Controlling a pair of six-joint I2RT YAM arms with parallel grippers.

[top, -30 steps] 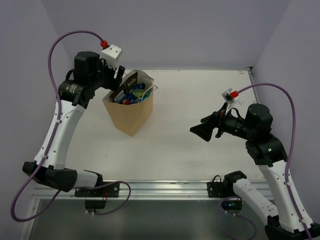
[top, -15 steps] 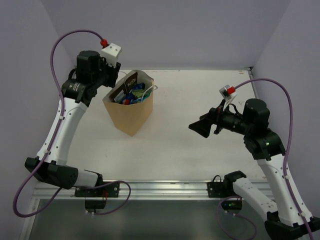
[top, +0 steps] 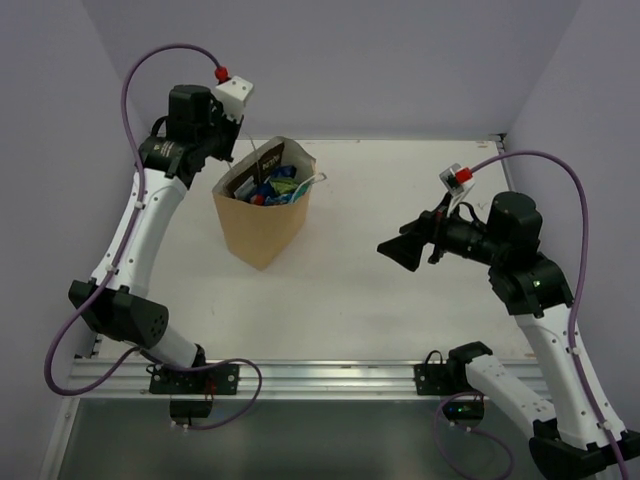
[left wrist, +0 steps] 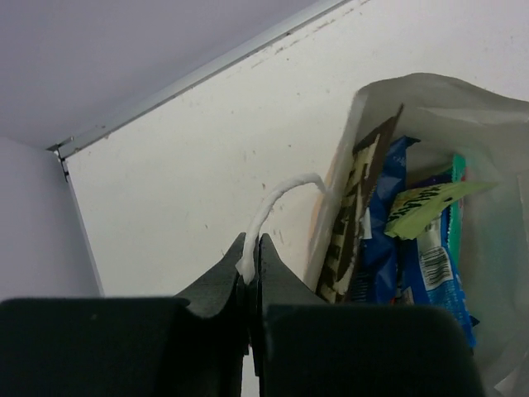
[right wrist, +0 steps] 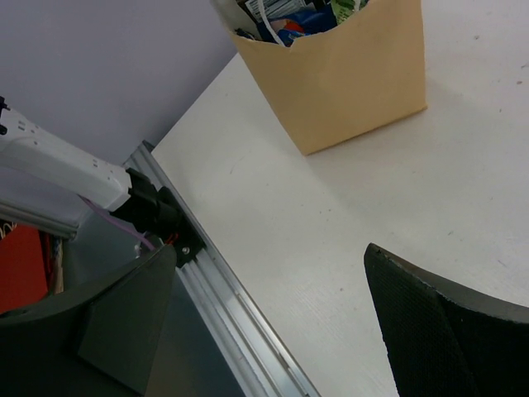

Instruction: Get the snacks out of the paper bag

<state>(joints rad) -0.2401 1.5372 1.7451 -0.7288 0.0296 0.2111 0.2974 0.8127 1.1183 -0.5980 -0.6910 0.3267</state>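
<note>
From above, a tan paper bag (top: 262, 222) stands upright on the far left of the white worktop (top: 380, 300), its mouth open and the snacks (top: 272, 186) showing inside as a jumble of blue, green and brown; no lettering is legible here. The left claw (top: 238, 152) sits at the bag's back rim, while the right claw (top: 400, 250) hangs well apart from the bag over the worktop's right half, its fingers spread wide. In the left wrist view, the left claw (left wrist: 250, 248) is pressed together on the bag's white string handle (left wrist: 277, 194), which loops from the fingertips to the rim. Inside the bag's white lining (left wrist: 413, 99) stand a brown packet (left wrist: 355, 223) with pale patterning, blue packets (left wrist: 388, 248) and a yellow-green wrapper (left wrist: 421, 203) with dark print too blurred to read; a barcode (left wrist: 434, 265) shows on one blue-and-white packet. In the right wrist view, the right claw (right wrist: 269, 256) gapes open above bare worktop, with the paper bag (right wrist: 355, 74) ahead of it and untouched. Compared with a second ago, the left claw has closed on the handle, the left arm has lowered slightly, and the bag's top has shifted slightly rightward.
</note>
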